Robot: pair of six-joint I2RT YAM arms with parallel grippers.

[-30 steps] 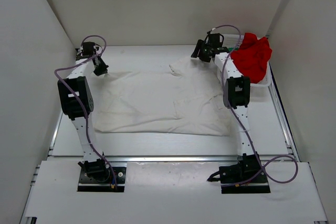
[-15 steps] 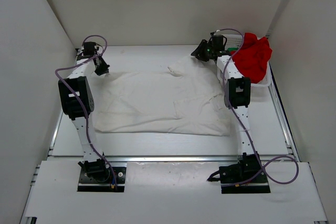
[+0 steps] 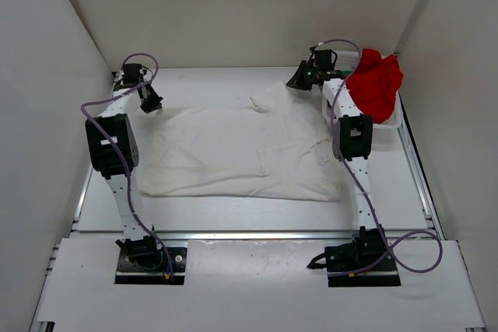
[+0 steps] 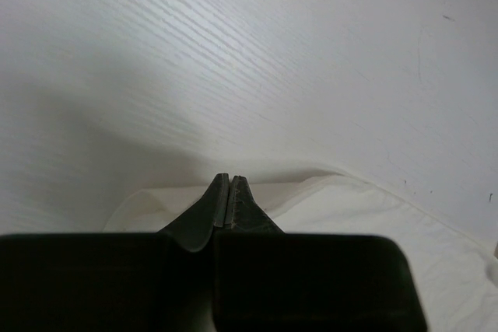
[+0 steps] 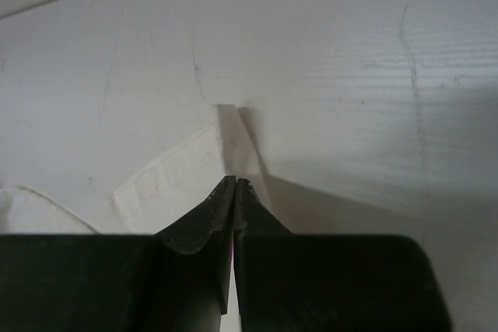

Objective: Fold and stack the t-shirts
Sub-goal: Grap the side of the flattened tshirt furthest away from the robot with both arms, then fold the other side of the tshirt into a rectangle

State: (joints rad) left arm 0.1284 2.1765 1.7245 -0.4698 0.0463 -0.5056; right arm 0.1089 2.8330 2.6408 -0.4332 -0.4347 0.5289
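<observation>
Left tool point(image 4: 227, 181) and right tool point(image 5: 236, 183) are closed, each pinching a far corner of the cream shirt point(image 3: 233, 153).

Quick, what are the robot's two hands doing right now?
Left gripper: closed, pinching the white shirt at a corner.
Right gripper: closed, pinching the white shirt's edge.

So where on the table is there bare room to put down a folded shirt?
Bare table runs between the cream-white t-shirt and the back wall, and another strip lies between its near hem and the arm bases. The far right is crowded: the right gripper, the basket and the red t-shirt.
</observation>
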